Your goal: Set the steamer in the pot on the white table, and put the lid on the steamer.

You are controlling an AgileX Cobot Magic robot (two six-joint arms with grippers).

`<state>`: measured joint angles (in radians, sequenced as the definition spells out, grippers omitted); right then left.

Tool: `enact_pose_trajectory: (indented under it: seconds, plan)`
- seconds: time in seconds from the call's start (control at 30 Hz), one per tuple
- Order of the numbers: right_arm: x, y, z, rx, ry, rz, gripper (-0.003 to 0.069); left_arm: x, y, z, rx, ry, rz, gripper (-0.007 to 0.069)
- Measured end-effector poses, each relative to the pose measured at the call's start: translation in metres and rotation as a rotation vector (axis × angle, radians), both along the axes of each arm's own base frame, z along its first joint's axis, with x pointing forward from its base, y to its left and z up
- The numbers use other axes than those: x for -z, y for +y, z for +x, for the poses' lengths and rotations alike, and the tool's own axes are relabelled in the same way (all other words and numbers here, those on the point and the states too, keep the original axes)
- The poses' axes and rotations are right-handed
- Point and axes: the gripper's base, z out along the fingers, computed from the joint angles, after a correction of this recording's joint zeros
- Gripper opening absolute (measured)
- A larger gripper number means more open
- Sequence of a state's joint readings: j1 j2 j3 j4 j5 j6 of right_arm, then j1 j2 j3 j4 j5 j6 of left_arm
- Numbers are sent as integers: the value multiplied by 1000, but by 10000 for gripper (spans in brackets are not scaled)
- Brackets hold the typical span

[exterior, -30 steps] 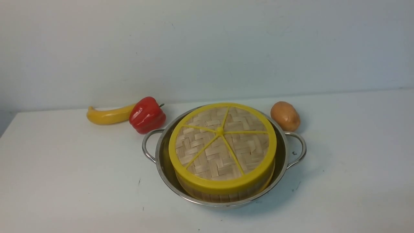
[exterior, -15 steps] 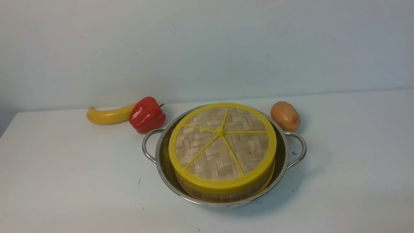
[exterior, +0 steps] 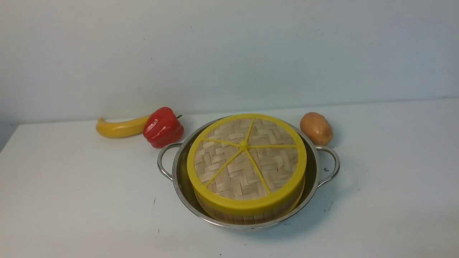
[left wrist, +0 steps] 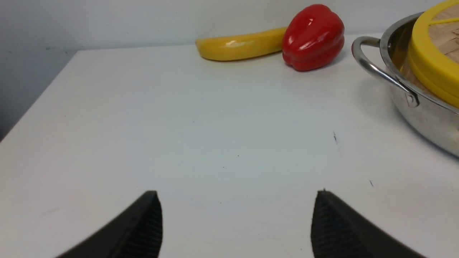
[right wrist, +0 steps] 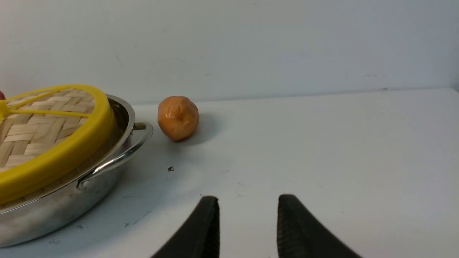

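The shiny pot [exterior: 311, 179] stands in the middle of the white table [exterior: 71, 200]. Inside it sits the bamboo steamer [exterior: 247, 214], and the woven lid [exterior: 246, 161] with its yellow rim and spokes lies on top, covering the steamer's inside. Neither arm shows in the front view. In the left wrist view my left gripper [left wrist: 236, 195] hangs open over bare table, well apart from the pot [left wrist: 423, 107] and lid [left wrist: 430, 68]. In the right wrist view my right gripper [right wrist: 247, 199] is open with a narrower gap and nothing between its fingers, beside the pot [right wrist: 64, 211] and lid [right wrist: 46, 143].
A yellow banana [exterior: 120, 128] and a red bell pepper [exterior: 163, 127] lie behind the pot on the left. A brown potato [exterior: 316, 128] sits behind the pot's right handle [exterior: 331, 163]. A pale wall rises behind the table.
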<state>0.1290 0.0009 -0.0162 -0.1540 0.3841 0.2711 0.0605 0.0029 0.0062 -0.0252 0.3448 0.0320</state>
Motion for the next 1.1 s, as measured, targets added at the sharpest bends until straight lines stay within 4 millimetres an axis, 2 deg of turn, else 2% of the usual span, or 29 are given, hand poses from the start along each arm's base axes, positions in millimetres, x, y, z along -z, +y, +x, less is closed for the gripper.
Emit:
enact_pose_trajectory:
  seconds: [1.1]
  plan:
    - [0, 1, 0, -22, 0, -1, 243, 0, 0, 0, 0, 0, 1, 514]
